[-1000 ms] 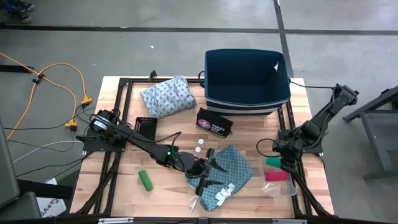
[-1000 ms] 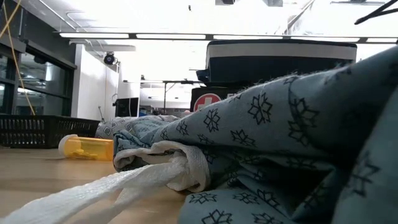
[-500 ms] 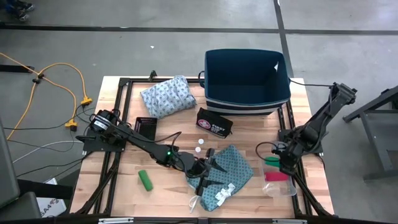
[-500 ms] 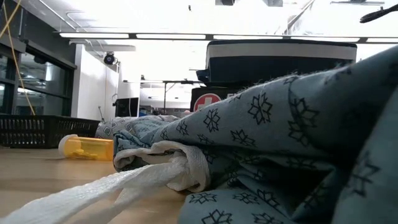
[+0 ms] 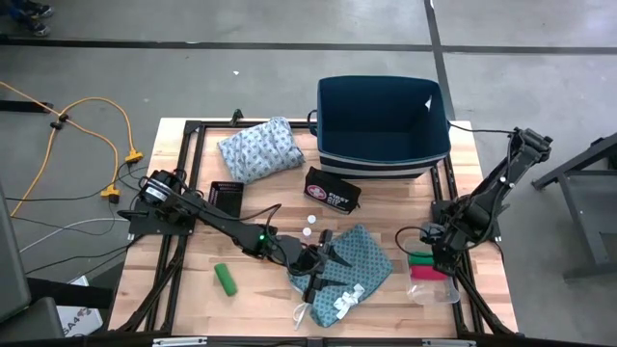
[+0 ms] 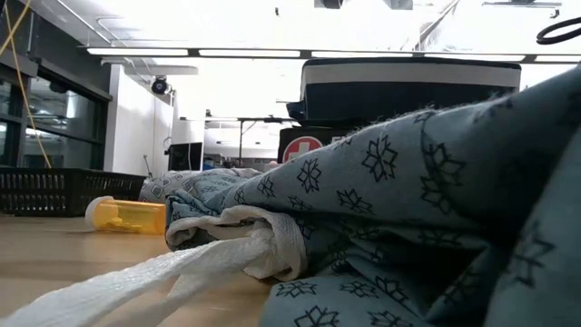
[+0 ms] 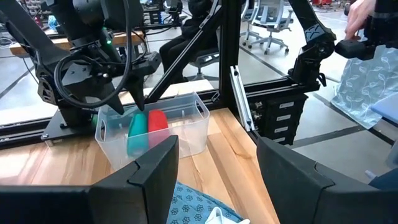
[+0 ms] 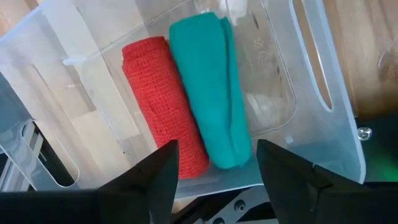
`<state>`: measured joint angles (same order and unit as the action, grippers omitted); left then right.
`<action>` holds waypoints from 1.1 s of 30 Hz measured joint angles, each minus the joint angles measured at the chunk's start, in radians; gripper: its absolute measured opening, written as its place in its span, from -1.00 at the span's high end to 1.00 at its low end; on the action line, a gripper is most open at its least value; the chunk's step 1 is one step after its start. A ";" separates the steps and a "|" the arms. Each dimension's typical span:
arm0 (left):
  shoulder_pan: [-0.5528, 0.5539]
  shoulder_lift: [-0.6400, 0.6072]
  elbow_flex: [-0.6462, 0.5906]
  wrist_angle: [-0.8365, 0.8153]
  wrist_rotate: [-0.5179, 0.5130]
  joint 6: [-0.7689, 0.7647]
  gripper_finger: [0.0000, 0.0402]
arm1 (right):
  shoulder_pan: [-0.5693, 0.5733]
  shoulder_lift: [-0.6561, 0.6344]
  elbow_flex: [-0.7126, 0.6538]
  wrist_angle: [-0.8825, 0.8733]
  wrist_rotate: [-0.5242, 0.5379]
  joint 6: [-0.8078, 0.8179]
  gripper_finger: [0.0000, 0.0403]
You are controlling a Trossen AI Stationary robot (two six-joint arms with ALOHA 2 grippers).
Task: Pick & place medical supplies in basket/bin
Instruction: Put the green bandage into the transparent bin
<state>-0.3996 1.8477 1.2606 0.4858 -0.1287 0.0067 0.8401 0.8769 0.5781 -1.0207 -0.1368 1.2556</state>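
Two rolls, one red [image 8: 163,109] and one teal [image 8: 211,93], lay side by side and touching in a clear plastic bin [image 5: 431,280] at the table's near right corner, their long axes parallel and running across the bin's width. Directly above them hung the right gripper [image 5: 424,249], its fingers [image 8: 158,180] spread, with nothing between them. Near the front edge, at the middle, a teal patterned cloth [image 5: 359,262] with white ties [image 5: 339,300] lay crumpled, its ties trailing toward the near edge. The left gripper [image 5: 328,262] rested over this cloth's left side, fingers [image 7: 155,171] apart and pinching nothing. Left of it a green roll [image 5: 226,280] lay alone on open wood [image 5: 193,289], pointing near to far, with free room all around. Two tiny white pieces [image 5: 308,230] sat just beyond the left gripper. Farther back lay a black pouch [image 5: 332,191] marked "FIRST AID" beside a red cross. A pale blue-grey cloth [image 5: 258,149] lay folded at the far left, its length running left to right. A dark blue basket [image 5: 383,126] stood at the far edge. An orange pill bottle [image 6: 127,215] lay on its side in the low view.
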 joint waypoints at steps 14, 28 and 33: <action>0.000 0.000 0.000 0.000 0.000 0.000 -0.05 | 0.000 0.000 0.000 0.015 0.002 0.000 -0.02; 0.005 0.000 0.000 0.000 -0.006 0.001 -0.05 | -0.104 -0.008 0.000 0.303 0.004 -0.208 -0.01; 0.015 0.000 0.000 -0.010 -0.007 0.001 -0.05 | -0.180 -0.008 0.000 0.482 -0.027 -0.344 -0.01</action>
<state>-0.3847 1.8477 1.2606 0.4756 -0.1356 0.0074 0.6605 0.8688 0.5781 -0.5383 -0.1639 0.9120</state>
